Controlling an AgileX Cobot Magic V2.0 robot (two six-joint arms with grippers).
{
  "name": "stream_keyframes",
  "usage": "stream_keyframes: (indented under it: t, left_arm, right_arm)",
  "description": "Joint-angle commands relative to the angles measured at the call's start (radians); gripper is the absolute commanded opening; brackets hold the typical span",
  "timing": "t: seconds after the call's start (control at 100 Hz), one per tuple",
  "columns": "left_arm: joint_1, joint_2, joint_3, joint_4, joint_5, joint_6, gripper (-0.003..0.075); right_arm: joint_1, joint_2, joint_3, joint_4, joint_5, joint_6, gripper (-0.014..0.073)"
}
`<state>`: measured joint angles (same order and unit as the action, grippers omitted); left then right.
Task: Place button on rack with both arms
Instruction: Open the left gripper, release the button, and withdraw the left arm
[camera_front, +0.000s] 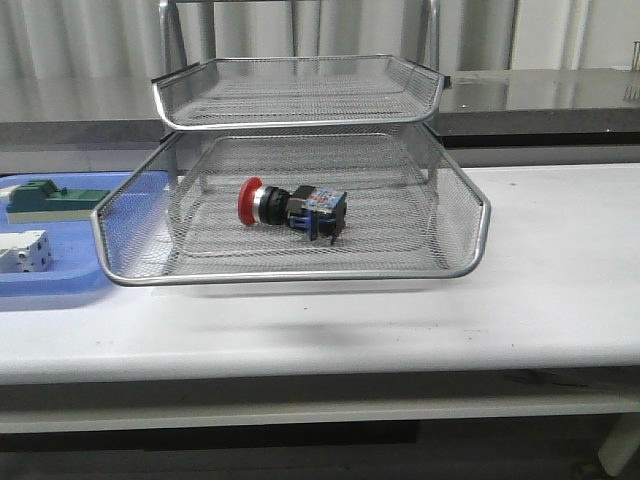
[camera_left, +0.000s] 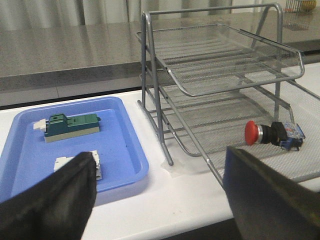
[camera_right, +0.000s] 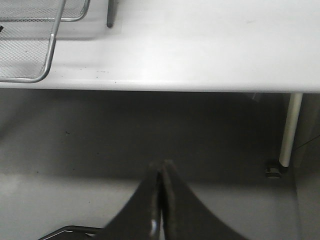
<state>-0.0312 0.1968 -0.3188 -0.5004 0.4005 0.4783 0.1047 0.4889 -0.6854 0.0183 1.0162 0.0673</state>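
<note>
On the left end of the worktop (camera_front: 560, 300) we are seeing the blue tray (camera_front: 60, 285) carrying the green block (camera_front: 55, 197) and the white block (camera_front: 22, 250), both lying untouched. Moving right, we are looking at the rack (camera_front: 300, 272), and the button (camera_front: 292, 209) is lying on its side in the lower visible mesh tier, red cap pointing left, with nothing gripping it. We are judging the placement as done, so what is left is probably only for the arms to be parked. The front view is showing neither arm at all, while the left wrist view is showing the left tool (camera_left: 160, 200) with its fingers spread wide and empty, hanging at the near edge, tray and rack both in its sight. That view is also revealing the rack's upright frame and legs from the side. Farthest right, the right wrist view is showing the right tool (camera_right: 161, 200) with its fingers pressed together on nothing, hanging off the worktop's edge, looking down at the floor, with only a corner of the rack in sight.
</note>
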Motion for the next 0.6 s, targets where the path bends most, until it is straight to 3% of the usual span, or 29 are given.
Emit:
stream_keyframes:
  t: [0.0, 0.33, 0.45, 0.59]
  left_arm:
    - [0.001, 0.001, -0.001, -0.064, -0.139, -0.01, 0.051]
    - [0.001, 0.001, 0.01, -0.066, -0.178, -0.01, 0.0494]
    - [0.001, 0.001, 0.01, -0.066, -0.2, -0.01, 0.0385]
    - [0.001, 0.001, 0.01, -0.066, -0.217, -0.01, 0.0181]
  right_arm:
    - [-0.002, 0.005, -0.033, -0.006, -0.06, -0.002, -0.0067]
    - [-0.002, 0.005, -0.033, -0.006, -0.06, -0.002, -0.0067]
    - [-0.002, 0.005, -0.033, -0.006, -0.06, -0.002, -0.0067]
    - [-0.002, 0.005, -0.033, -0.006, -0.06, -0.002, -0.0067]
